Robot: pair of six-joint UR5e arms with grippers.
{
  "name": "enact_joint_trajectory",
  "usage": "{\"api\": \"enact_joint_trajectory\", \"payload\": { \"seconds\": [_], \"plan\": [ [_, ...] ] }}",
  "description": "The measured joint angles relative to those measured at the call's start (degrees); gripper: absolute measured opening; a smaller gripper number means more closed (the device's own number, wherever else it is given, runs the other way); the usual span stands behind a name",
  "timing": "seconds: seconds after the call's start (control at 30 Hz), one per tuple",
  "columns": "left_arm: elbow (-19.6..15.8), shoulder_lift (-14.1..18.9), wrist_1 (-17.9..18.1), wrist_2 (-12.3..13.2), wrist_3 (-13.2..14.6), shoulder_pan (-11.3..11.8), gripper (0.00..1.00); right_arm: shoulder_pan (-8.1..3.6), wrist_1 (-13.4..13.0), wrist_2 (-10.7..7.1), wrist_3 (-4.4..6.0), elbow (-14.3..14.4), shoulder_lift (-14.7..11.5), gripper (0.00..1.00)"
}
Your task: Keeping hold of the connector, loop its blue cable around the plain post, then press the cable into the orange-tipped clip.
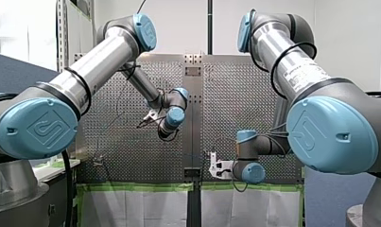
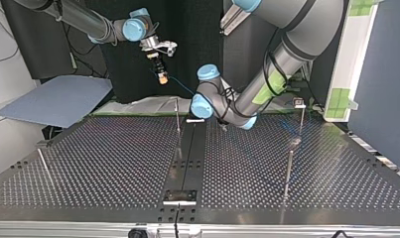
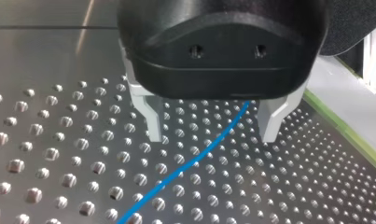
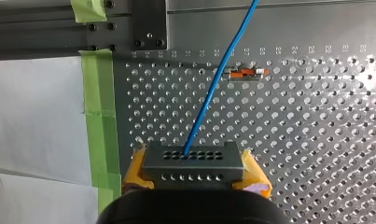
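The right pincer (image 4: pixel 195 171) clamps the grey connector (image 4: pixel 193 158) between yellow pads (image 4: pixel 138 170), held above the table (image 4: pixel 316 140) near its green-taped edge. The blue cable (image 4: pixel 209 100) runs from it past the orange-tipped clip (image 4: pixel 245 73) and passes between the widely spread fingers of the left pincer (image 3: pixel 212 135).

Robotics lab. Perforated metal table (image 2: pixel 113 163) on aluminium framing (image 4: pixel 36 32), green tape (image 4: pixel 101 121) along the edge, my left arm (image 1: pixel 98 61) and my right arm (image 1: pixel 292 61) mounted at it, blue partition (image 1: pixel 13 71), plain white walls.

My left gripper (image 1: pixel 145 120) hangs over the table (image 1: pixel 117 142) — my right gripper (image 1: pixel 212 165) is higher up, near the green tape (image 1: pixel 141 187).
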Motion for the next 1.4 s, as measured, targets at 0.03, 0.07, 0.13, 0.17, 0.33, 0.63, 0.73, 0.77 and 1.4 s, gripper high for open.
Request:
{"api": "enact_joint_trajectory", "payload": {
  "seconds": [0.03,0.07,0.13,0.17,0.33,0.63,0.73,0.77,1.4],
  "plan": [
    [0.0,-0.3,-0.1,0.0,0.0,0.0,0.99,0.01,0.0,-0.01,0.01,0.0,0.0,0.0],
    [0.1,-0.7,-0.1,0.1,0.0,-0.1,0.99,0.01,0.0,-0.02,0.01,0.0,0.0,0.0],
    [0.2,-1.7,-0.4,0.1,0.0,-0.2,0.99,0.02,0.0,-0.03,0.0,0.0,0.0,0.0],
    [0.2,-2.2,-0.4,0.1,-0.1,-0.3,0.99,0.02,0.0,-0.04,-0.01,0.0,0.0,0.0],
    [0.2,-3.8,-0.9,-0.4,-0.7,-0.3,0.99,0.1,0.0,-0.04,-0.01,0.0,0.0,0.0],
    [0.2,-4.1,-1.0,1.5,-2.1,-0.5,0.99,0.33,0.0,-0.04,-0.02,0.0,0.0,0.0],
    [0.2,-4.3,-1.0,2.1,-2.4,-0.6,0.99,0.36,0.1,-0.04,-0.03,0.0,0.0,0.0],
    [0.2,-4.5,-1.1,2.1,-2.5,-0.7,0.99,0.38,0.1,-0.04,-0.04,0.0,0.0,0.0],
    [0.9,-9.1,-2.2,2.7,-4.4,-2.4,0.99,0.45,0.2,-0.04,-0.13,0.0,0.0,0.0]
  ]
}}
